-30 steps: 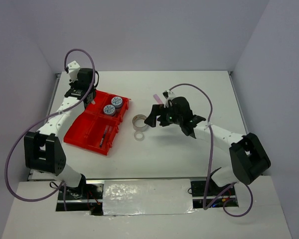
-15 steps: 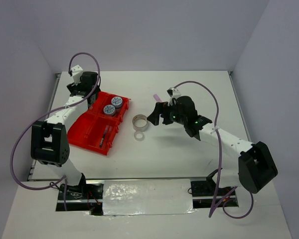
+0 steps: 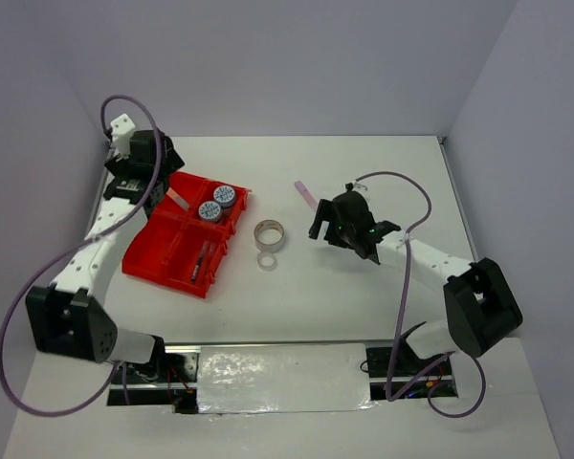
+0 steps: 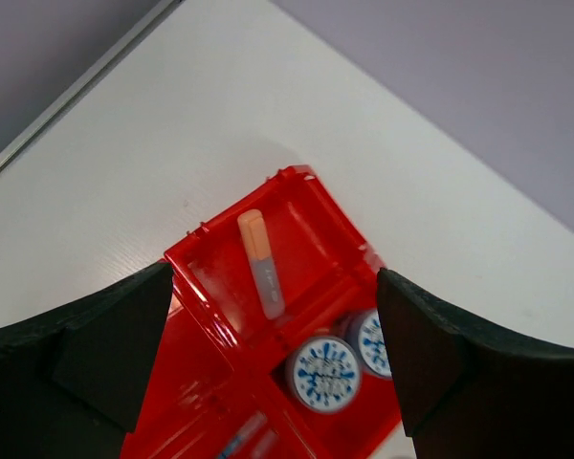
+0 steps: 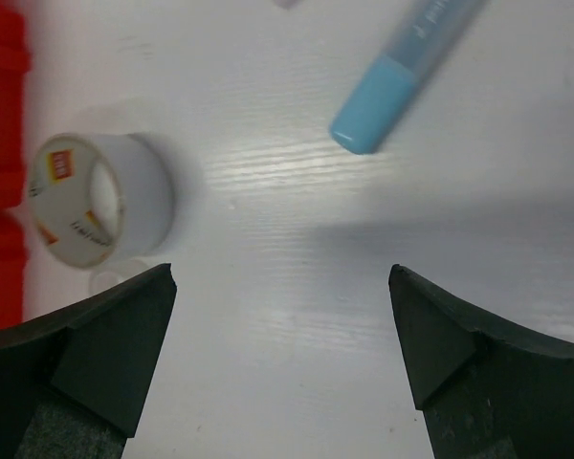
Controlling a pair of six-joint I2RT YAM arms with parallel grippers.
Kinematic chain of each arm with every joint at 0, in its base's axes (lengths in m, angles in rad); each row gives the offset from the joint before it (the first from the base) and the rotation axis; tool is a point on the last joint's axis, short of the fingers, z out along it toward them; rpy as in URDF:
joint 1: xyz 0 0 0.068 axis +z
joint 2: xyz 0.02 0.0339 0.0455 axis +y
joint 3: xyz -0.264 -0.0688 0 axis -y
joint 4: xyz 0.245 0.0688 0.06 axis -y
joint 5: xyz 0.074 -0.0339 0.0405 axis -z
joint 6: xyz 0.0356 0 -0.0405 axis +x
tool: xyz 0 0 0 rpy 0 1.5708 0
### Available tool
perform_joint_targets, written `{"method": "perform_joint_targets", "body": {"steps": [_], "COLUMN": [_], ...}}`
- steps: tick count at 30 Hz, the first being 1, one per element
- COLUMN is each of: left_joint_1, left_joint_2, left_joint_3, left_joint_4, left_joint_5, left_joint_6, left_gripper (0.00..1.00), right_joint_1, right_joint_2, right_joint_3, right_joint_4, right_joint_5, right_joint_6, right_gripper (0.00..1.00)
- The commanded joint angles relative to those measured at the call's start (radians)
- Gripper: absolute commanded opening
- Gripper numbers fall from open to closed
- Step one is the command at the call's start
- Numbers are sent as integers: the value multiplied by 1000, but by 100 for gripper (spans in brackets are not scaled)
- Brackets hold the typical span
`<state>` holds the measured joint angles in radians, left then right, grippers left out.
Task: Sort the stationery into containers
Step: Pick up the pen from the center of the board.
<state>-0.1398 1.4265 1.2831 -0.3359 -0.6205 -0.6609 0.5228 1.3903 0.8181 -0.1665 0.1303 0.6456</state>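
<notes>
Our right gripper (image 5: 282, 335) is spread wide and empty, and we judge the blue stick (image 5: 402, 81) at upper right light, stiff, best pinched across its middle.

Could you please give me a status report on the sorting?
Left gripper open over red tray. Right gripper open over table. Blue stick, tape ring loose near it. Nothing blocking.

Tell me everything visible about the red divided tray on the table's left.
The bright red glossy plastic tray lies flat, turned diagonally, at the left of the white table. Low walls split it into four rectangular compartments: one holds two blue-white round jars, one a pinkish-capped stick, one thin pens; the fourth looks bare.
</notes>
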Motion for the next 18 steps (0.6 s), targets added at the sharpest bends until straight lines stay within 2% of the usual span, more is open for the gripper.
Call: {"method": "perform_joint_targets", "body": {"steps": [1, 5, 10, 17, 18], "left_joint_1": [-36, -96, -149, -273, -274], "left_joint_2": [-168, -346, -448, -491, -488], "left_joint_3": [27, -66, -128, -125, -125], "left_joint_4": [-55, -57, -84, -137, -131], "left_joint_5": [76, 195, 338, 265, 269], "left_joint_6": [-29, -34, -13, 23, 26], "left_gripper": [99, 99, 99, 99, 99], "right_joint_1": [-4, -4, -10, -24, -27], "right_joint_2": [48, 156, 306, 364, 406], "right_joint_3": [25, 93, 233, 351, 405], "right_joint_4": [-121, -180, -240, -284, -309], "right_joint_5": [175, 235, 288, 347, 363], "right_joint_6": [129, 180, 201, 198, 203], "right_gripper": [100, 100, 98, 96, 96]}}
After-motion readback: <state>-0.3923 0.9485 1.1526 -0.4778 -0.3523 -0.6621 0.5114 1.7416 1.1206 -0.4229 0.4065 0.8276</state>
